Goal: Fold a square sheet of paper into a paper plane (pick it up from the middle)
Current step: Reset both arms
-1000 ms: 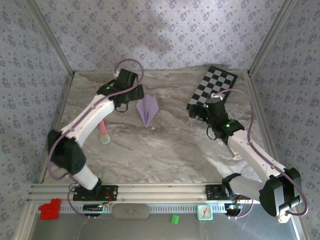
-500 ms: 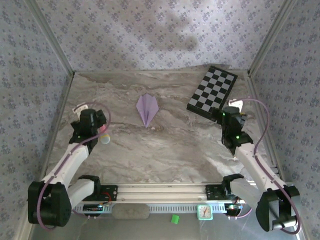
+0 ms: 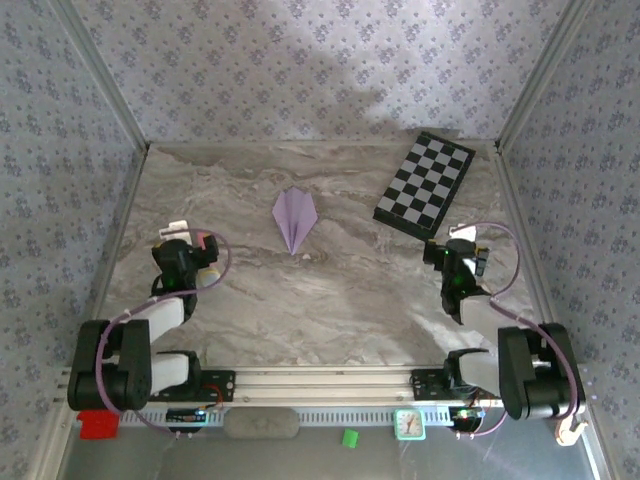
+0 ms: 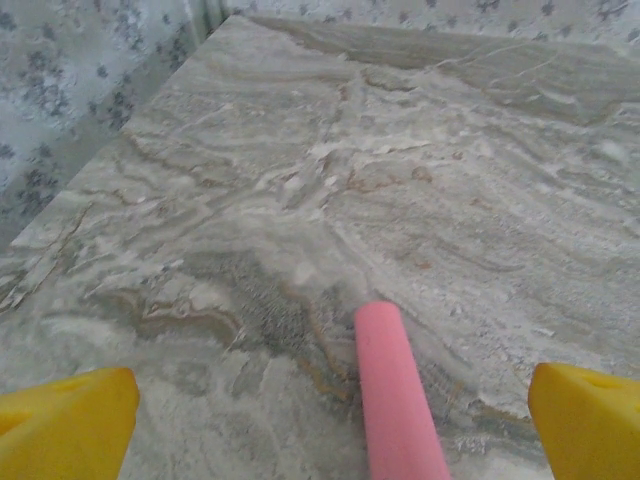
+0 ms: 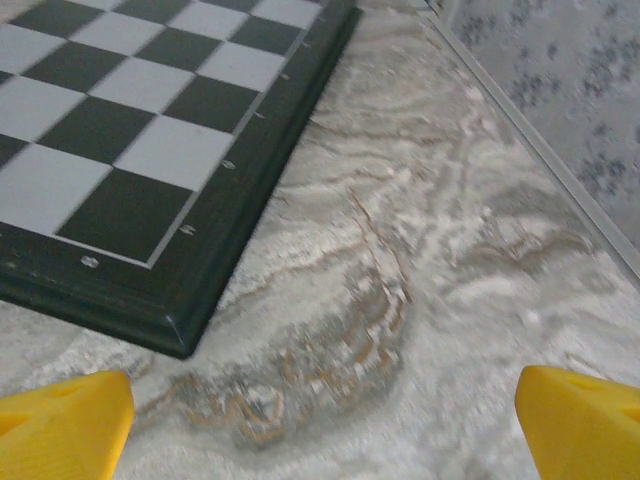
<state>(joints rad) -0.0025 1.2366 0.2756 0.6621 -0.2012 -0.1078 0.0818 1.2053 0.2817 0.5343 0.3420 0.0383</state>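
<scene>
The pale lilac paper plane [image 3: 295,220] lies flat at the back middle of the marble table, pointed end toward me, with a centre crease; the paper is in this folded dart shape. My left gripper [image 3: 188,242] is drawn back at the left side, far from the plane, and stands open [image 4: 330,428] low over the table with a pink marker [image 4: 395,390] lying between its yellow fingertips [image 4: 65,425], untouched. My right gripper [image 3: 461,246] is drawn back at the right side, open [image 5: 322,428], with bare table between its fingertips [image 5: 585,420].
A black-and-white chequered board [image 3: 425,183] lies at the back right; its near corner [image 5: 150,130] sits just ahead of my right gripper. The pink marker [image 3: 207,244] lies at the left. Patterned walls enclose the table on three sides, and a metal rail [image 3: 320,380] runs along the near edge.
Both arms have pulled back and folded toward their bases: the left from beside the plane, the right from the board. The plane has not moved. Both grippers stay open.
</scene>
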